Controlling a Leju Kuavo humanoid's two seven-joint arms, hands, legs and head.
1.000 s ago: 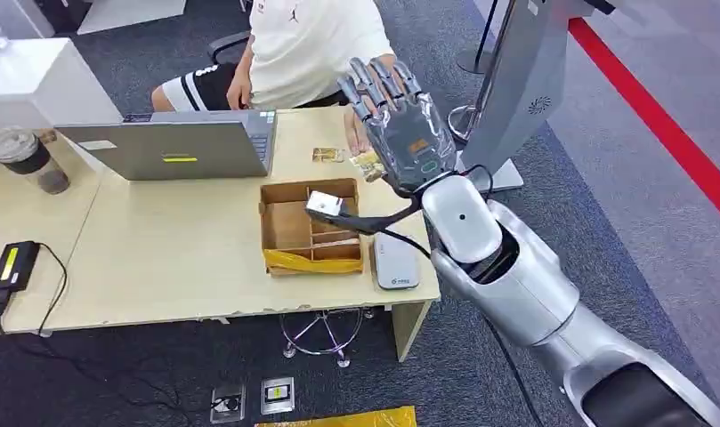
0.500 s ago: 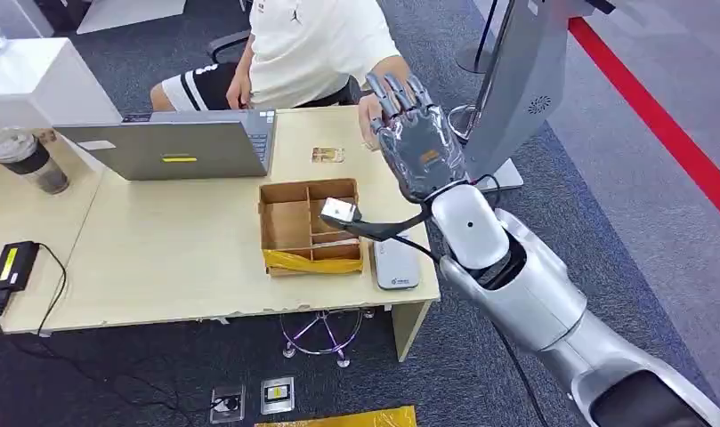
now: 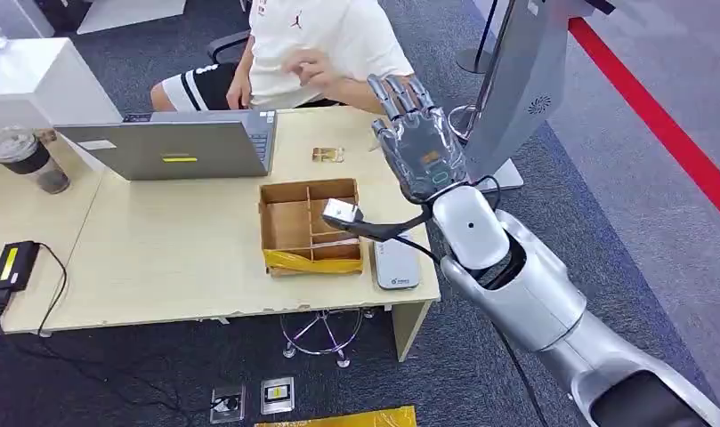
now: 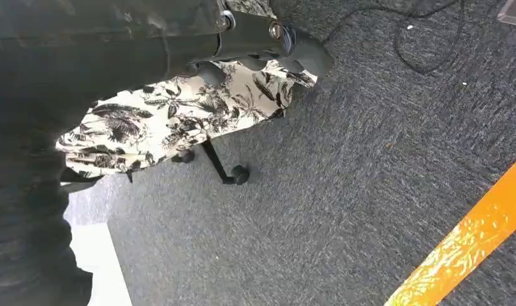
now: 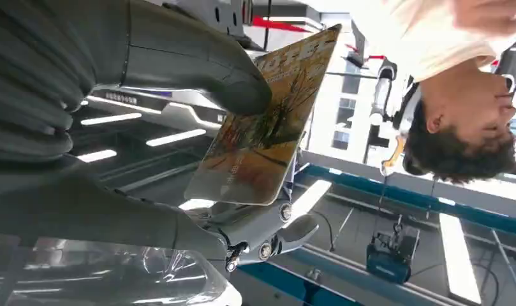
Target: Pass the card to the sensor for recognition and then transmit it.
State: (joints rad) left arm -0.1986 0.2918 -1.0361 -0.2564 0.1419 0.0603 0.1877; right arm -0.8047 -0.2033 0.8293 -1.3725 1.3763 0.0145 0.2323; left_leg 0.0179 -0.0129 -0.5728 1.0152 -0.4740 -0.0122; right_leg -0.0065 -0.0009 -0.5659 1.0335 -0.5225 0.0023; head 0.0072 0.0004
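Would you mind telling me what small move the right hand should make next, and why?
Probably carry the card right, toward the grey kiosk's sensor, now that the person has handed it over. The right hand holds it pinched under the thumb, raised past the table's far edge, and the person's hand is up nearby but not touching the card.

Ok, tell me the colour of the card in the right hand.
Mostly golden-orange card, printed picture; clearest in right wrist view.

Raised silver right hand [image 3: 416,133] holding orange printed card [image 5: 268,121] above beige desk's far right corner [image 3: 374,120]. Seated person in white shirt [image 3: 316,44] directly beyond; grey slanted kiosk panel [image 3: 521,80] close alongside. Open desktop [image 3: 178,231] toward divided cardboard box [image 3: 285,227].
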